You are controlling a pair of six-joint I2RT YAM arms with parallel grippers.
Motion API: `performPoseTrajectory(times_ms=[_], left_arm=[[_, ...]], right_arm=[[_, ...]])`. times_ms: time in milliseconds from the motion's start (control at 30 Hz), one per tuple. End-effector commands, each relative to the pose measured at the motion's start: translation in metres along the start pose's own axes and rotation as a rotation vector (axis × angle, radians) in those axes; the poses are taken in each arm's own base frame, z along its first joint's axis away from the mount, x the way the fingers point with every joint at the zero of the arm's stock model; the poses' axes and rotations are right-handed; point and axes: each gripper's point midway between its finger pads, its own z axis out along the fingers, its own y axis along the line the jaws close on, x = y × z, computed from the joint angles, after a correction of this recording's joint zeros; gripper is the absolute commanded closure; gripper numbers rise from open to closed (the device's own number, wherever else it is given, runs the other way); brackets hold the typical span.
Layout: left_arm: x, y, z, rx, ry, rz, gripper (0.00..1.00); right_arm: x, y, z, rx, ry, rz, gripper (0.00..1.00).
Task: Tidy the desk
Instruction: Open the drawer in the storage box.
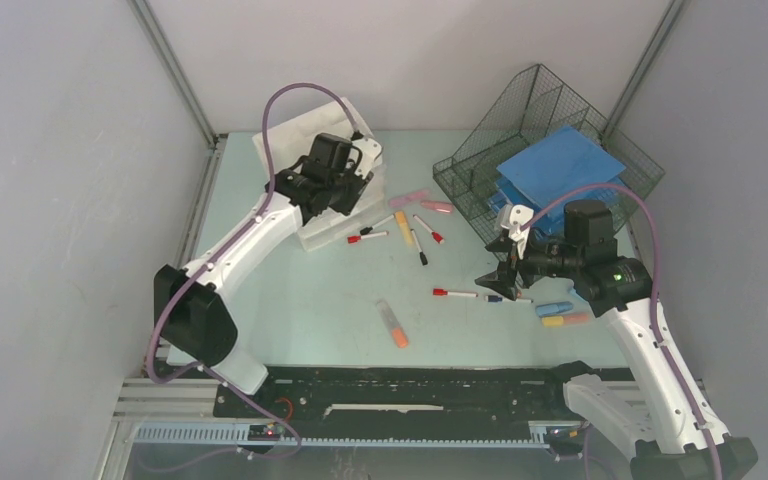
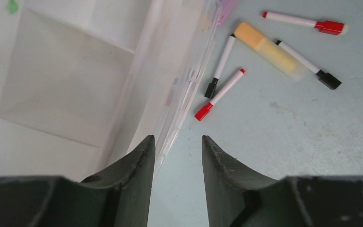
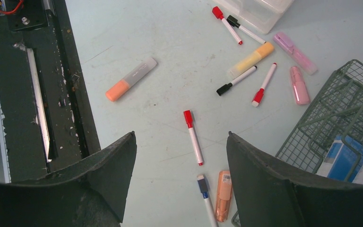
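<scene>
Left hand and right hand both open; two pink highlighters on desk.

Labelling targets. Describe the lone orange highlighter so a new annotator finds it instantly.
Start at the black rail along the near edge of the desk. Just beyond its middle lies the orange highlighter, alone. It is short and fat with a grey end, unlike the thin white markers farther back.
</scene>
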Motion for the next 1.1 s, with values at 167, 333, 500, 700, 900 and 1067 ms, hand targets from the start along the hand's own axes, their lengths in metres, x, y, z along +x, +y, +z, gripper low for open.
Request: performPoseTrajectory(times_ms=[167,333,500,700,900,1067], left_arm=[[-0.022,-0.004,-0.036,0.019,-0.107,-0.073,0.41],[-0.025,0.013,-0.042,-0.069,-0.132,-0.081,0.29],[-0.014,0.015,-0.022,-0.081,-0.08,-0.071,0.3],[0.005,0.021,0.005,-0.091,-0.001,-0.075,0.32],[0.01,0.009,0.009,-0.026,0.021,-0.085,0.58],[0.008,-0.007,-0.002,0.066,0.001,-0.112,0.72]], right_arm=[[-0.002,0.0,0.0,0.0,-0.004,-0.017,0.22],[-0.002,0.0,-0.001,0.001,-0.006,-0.019,0.22],[-0.002,0.001,0.0,0.0,-0.005,-0.018,0.22],[-0.003,0.001,-0.001,0.0,-0.008,-0.02,0.22],[-0.003,0.001,-0.001,-0.001,-0.007,-0.019,0.23],[-0.002,0.001,-0.001,-0.001,-0.005,-0.018,0.22]])
